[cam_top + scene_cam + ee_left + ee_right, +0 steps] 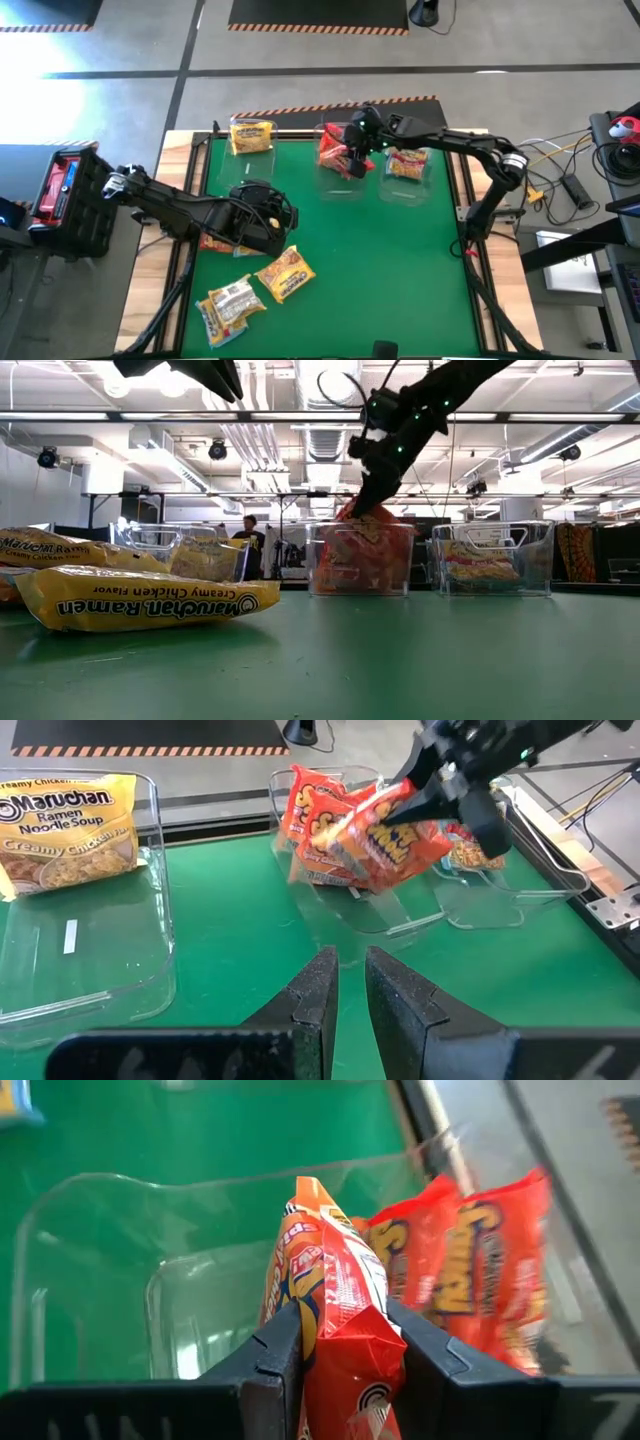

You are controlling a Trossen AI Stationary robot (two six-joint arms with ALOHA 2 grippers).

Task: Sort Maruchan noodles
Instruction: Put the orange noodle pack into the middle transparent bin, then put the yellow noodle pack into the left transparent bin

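Observation:
Three clear bins stand along the table's far edge. The left bin (250,150) holds a yellow Maruchan packet (65,825), the middle bin (340,180) red packets (305,820), the right bin (407,185) a pale one (407,163). My right gripper (343,1320) is shut on a red packet (385,840) above the middle bin. My left gripper (350,980) hovers shut over the table's left middle, holding nothing. Loose packets lie flat near the front left: a yellow one (285,272) and a pale one (232,303). My right gripper pinches the red packet between its two fingers, one finger on each flat face (320,1330), near the packet's upper end (405,800). The fingers slant down from the table's right. The packet hangs tilted below them, its lower end (365,525) inside the middle bin.
Another packet (212,240) lies partly under my left arm. A black and red case (65,190) sits off the table's left edge. Cables and gear lie off the right edge. Bare green mat (380,270) covers the table's middle and right front.

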